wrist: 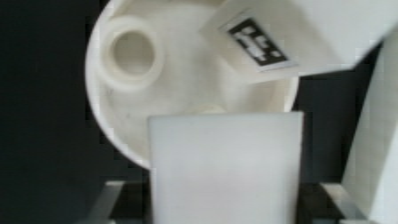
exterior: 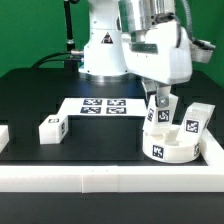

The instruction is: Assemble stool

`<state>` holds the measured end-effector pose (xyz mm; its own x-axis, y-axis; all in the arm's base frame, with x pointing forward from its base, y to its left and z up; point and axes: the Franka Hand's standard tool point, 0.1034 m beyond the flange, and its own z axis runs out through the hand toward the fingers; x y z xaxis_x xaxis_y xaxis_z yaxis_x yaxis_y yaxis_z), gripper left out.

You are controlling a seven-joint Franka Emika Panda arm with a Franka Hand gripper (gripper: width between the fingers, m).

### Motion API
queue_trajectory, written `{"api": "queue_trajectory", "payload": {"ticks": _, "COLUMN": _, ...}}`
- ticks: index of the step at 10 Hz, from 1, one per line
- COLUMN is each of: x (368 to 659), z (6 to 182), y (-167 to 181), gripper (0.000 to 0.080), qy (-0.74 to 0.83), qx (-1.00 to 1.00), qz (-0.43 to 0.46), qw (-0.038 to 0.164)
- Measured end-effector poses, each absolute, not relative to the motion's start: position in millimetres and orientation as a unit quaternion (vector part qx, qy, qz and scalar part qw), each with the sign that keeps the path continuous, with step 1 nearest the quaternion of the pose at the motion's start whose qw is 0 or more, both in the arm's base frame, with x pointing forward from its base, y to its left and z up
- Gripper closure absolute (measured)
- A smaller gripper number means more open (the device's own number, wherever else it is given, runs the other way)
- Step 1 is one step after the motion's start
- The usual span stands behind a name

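Observation:
The round white seat [exterior: 165, 147] lies flat by the front rail, and in the wrist view [wrist: 169, 95] it shows a round hole. My gripper [exterior: 160, 108] is shut on a white block leg [exterior: 161, 113] and holds it upright with its lower end in the seat. In the wrist view the held leg [wrist: 222, 160] fills the space between my fingers [wrist: 121, 200]. A second tagged leg [exterior: 194, 124] stands tilted at the seat's edge on the exterior view's right; it also shows in the wrist view [wrist: 267, 45]. A third leg [exterior: 52, 128] lies on the table at the exterior view's left.
The marker board [exterior: 105, 106] lies behind the seat, in front of the robot base [exterior: 105, 50]. A long white rail [exterior: 100, 178] runs along the front, and another rail [exterior: 214, 150] closes the exterior view's right side. A white piece [exterior: 3, 136] shows at the left edge.

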<state>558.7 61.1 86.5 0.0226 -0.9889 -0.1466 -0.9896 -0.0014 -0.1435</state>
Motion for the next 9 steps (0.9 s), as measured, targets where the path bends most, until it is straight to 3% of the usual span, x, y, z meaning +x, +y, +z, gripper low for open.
{"api": "queue_trajectory", "payload": {"ticks": 3, "x": 563.2, "z": 85.3, "y": 61.5, "gripper": 0.0464, "qy": 0.825, "qx": -0.55, "qz": 0.019, "qw": 0.129}}
{"api": "queue_trajectory", "payload": {"ticks": 6, "x": 565.7, "z": 85.3, "y": 59.1, "gripper": 0.0463, "qy": 0.889, "qx": -0.436, "qz": 0.039, "qw": 0.134}}
{"api": "queue_trajectory", "payload": {"ticks": 7, "x": 565.4, "z": 84.7, "y": 59.4, "gripper": 0.036, "qy": 0.889, "qx": -0.437, "qz": 0.039, "qw": 0.133}}
{"api": "queue_trajectory", "payload": {"ticks": 8, "x": 565.2, "z": 84.9, "y": 59.2, "gripper": 0.036, "qy": 0.881, "qx": -0.452, "qz": 0.038, "qw": 0.133}}
{"api": "queue_trajectory", "payload": {"ticks": 9, "x": 565.3, "z": 89.0, "y": 59.5, "gripper": 0.0199, "qy": 0.858, "qx": -0.495, "qz": 0.043, "qw": 0.132}}
